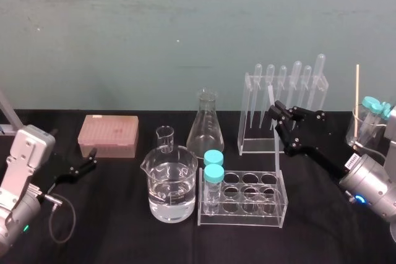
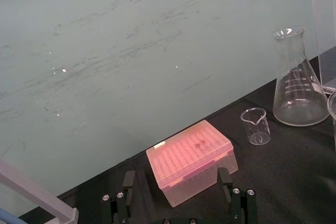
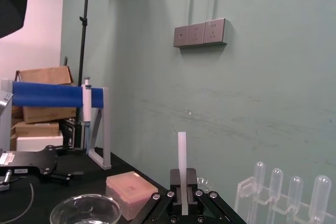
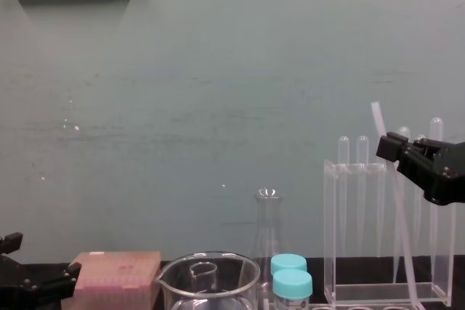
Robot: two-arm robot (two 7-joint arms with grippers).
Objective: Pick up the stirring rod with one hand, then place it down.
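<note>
Gripping the stirring rod firmly, the right tool hangs just in front of the pipette rack. Lower it slowly; the rod seems tilted. The left tool, wide apart, rests far left of the rack.

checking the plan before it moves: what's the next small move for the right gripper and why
Probably ease the right gripper down and to the left, still in front of the pipette rack. It is shut on the stirring rod near the rod's top, and the rod hangs tilted just in front of the rack, so it likely needs lowering before release. The left gripper sits open by the pink box.
</note>
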